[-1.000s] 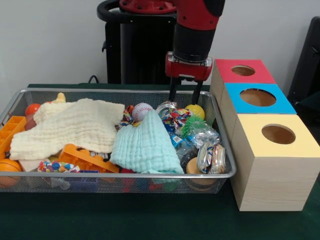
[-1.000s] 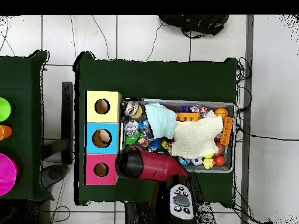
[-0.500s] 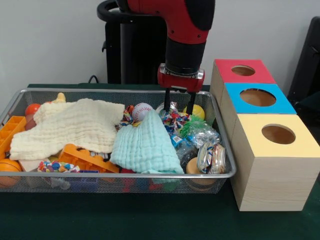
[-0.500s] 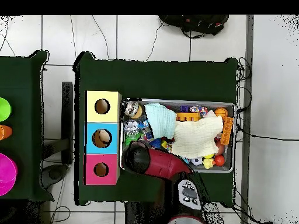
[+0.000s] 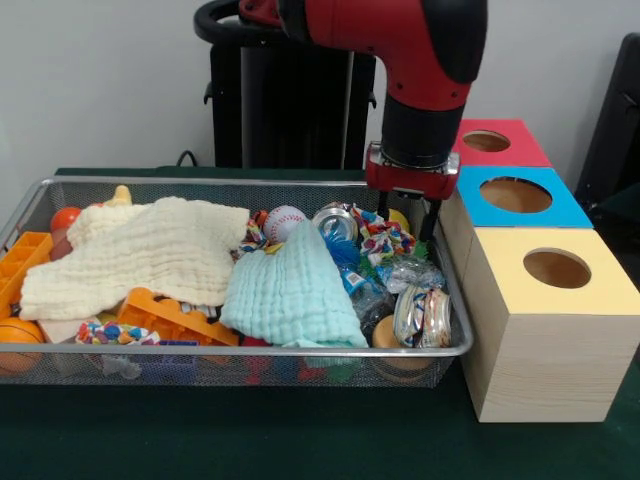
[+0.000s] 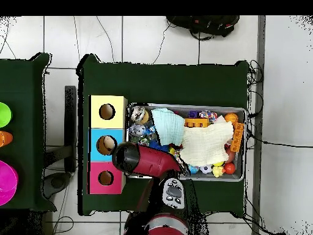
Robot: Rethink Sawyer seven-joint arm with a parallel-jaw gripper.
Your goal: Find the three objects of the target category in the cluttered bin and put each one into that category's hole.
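My gripper (image 5: 407,214) hangs low over the back right corner of the wire bin (image 5: 200,350), close to the blue box (image 5: 560,212). Its fingers stand apart, and a yellow ball (image 5: 400,214) shows between them; I cannot tell whether they touch it. Just left of the fingers lie a multicoloured rope toy (image 5: 385,237), a silver can (image 5: 334,222) and a baseball (image 5: 284,222). The red box (image 5: 520,155) and yellow box (image 5: 600,290) flank the blue one, each with a round hole. In the overhead view the arm's wrist (image 6: 130,158) hides the gripper.
A mint cloth (image 5: 292,290) and a cream cloth (image 5: 150,255) cover much of the bin. Orange bricks (image 5: 170,318), crinkled foil wrappers (image 5: 405,272), a tipped jar (image 5: 425,317) and an orange ball (image 5: 15,335) lie around them. The three boxes stand against the bin's right wall.
The arm dipped among the toys by the rope toy, then swung right to the bin's corner beside the blue box. The green spiky toy is now mostly hidden; the can is uncovered.
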